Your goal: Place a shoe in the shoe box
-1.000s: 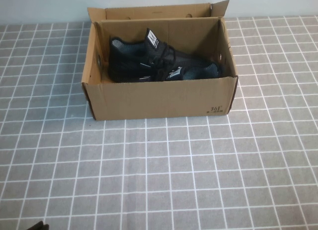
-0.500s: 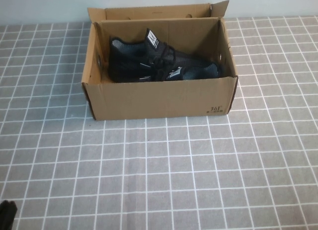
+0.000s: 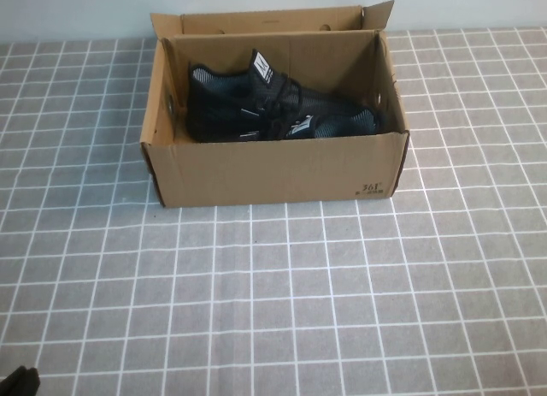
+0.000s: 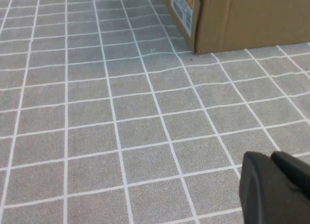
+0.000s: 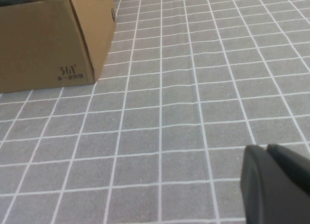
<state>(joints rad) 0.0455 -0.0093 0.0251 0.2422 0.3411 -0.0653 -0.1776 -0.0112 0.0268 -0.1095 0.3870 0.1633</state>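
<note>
The brown cardboard shoe box (image 3: 273,169) stands open at the back middle of the table. A black knit sneaker (image 3: 248,97) with a white tongue label lies inside it. A second black shoe (image 3: 329,122) appears to lie against it, nearer the right wall. My left gripper (image 3: 19,383) is at the table's near left corner, far from the box, shut and empty. It shows in the left wrist view (image 4: 269,157) with the box corner (image 4: 242,21) ahead. My right gripper (image 5: 266,148) is shut and empty and shows only in the right wrist view, short of the box (image 5: 43,45).
A grey cloth with a white grid (image 3: 299,293) covers the table. The box's back flap (image 3: 273,20) stands upright against the pale wall. An orange and white label (image 4: 184,6) is on the box's left end.
My left gripper has drawn back to the left along the bottom edge of the high view. The box and the shoes have not moved.
</note>
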